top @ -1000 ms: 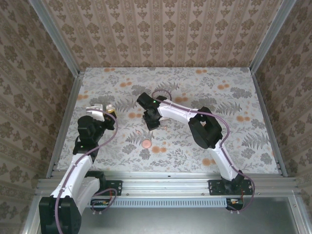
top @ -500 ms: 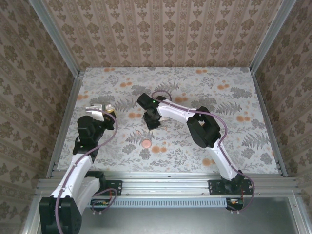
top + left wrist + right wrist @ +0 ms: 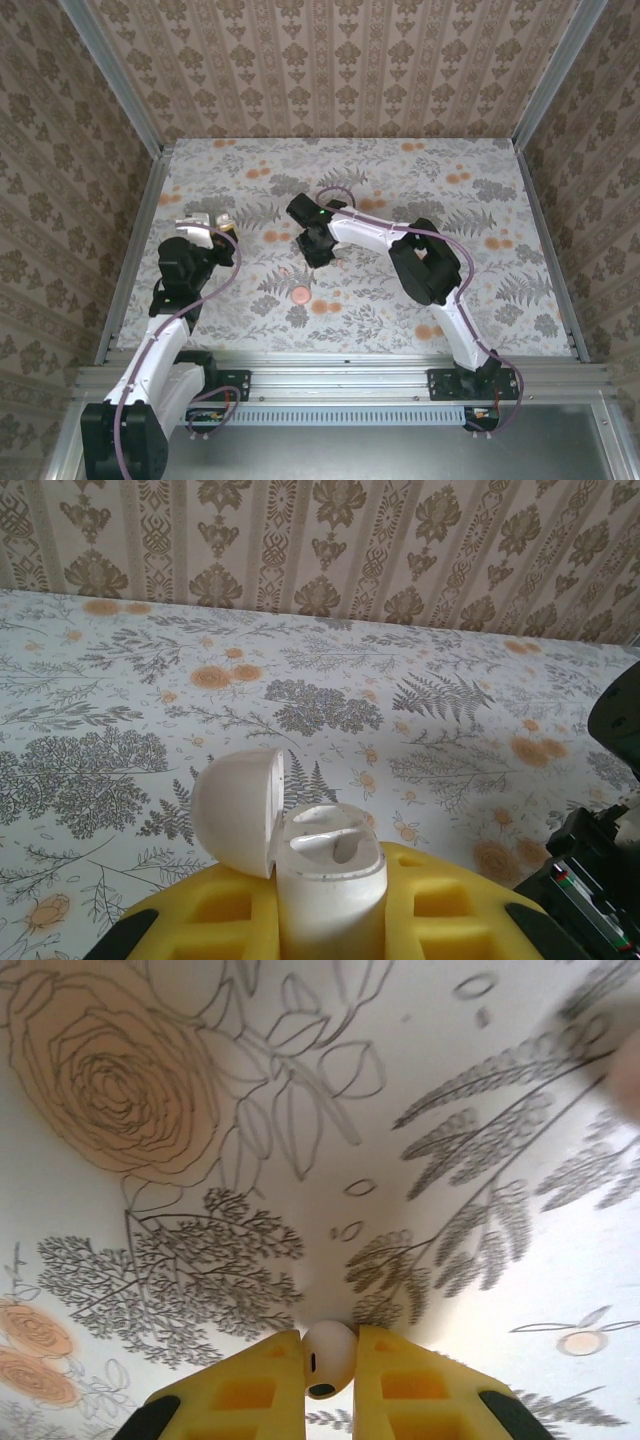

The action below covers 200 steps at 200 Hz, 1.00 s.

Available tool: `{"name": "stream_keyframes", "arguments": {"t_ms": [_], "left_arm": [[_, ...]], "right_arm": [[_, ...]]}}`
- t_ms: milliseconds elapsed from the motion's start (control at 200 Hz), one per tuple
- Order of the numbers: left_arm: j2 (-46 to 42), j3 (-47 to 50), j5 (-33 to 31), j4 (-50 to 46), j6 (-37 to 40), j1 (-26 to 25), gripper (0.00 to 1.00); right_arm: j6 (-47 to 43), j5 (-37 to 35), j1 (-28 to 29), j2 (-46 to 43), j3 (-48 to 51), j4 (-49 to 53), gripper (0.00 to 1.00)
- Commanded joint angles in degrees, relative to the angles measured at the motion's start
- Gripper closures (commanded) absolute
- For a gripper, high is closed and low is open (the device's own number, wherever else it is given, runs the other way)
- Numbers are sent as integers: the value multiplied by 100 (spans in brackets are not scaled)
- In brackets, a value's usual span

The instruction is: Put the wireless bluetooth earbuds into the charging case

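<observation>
The charging case (image 3: 330, 880) is white and stands upright between the yellow fingers (image 3: 450, 905) of my left gripper (image 3: 330, 925), which is shut on it. Its domed lid (image 3: 237, 810) is swung open to the left and the moulded cavities face up. I cannot tell whether anything lies in them. From above, my left gripper (image 3: 207, 224) hovers at the table's left side. My right gripper (image 3: 328, 1365) is shut on one white earbud (image 3: 328, 1352), its pads pinching the rounded head just above the cloth. Seen from above, the right gripper (image 3: 318, 250) points down at mid-table.
A small round salmon-pink disc (image 3: 298, 295) lies on the flowered tablecloth (image 3: 480, 200), in front of the right gripper. Patterned walls (image 3: 330, 60) enclose the table on three sides. Part of the right arm (image 3: 590, 870) shows dark at the left wrist view's right edge.
My right gripper has closed its jaws onto the earbud and shifted slightly right. The left arm and the case have not moved.
</observation>
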State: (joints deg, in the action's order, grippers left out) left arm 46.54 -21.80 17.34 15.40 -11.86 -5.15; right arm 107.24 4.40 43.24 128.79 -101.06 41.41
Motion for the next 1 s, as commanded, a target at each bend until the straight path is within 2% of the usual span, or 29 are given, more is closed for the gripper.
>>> {"name": "stream_keyframes", "arguments": {"t_ms": [0, 240, 555, 735, 785, 995], "left_arm": [[16, -140, 189, 113, -27, 44, 87], [491, -124, 591, 247, -62, -21, 87], [1493, -225, 1321, 574, 56, -515, 87], [2127, -399, 1902, 710, 239, -824, 87], [2286, -504, 2242, 640, 373, -949, 87], [2743, -936, 2915, 227, 1042, -1412, 87]], "right_arm": [[-421, -202, -55, -258, 282, 579, 86], [-1335, -511, -48, -768, 631, 372, 85], [-2986, -1380, 4, -1865, 1607, -345, 84], [-4115, -1834, -3, -2677, 2506, -1361, 83], [-4438, -1943, 0, -2880, 2747, -1667, 83], [-5799, -1997, -67, -3529, 3608, -3094, 82]]}}
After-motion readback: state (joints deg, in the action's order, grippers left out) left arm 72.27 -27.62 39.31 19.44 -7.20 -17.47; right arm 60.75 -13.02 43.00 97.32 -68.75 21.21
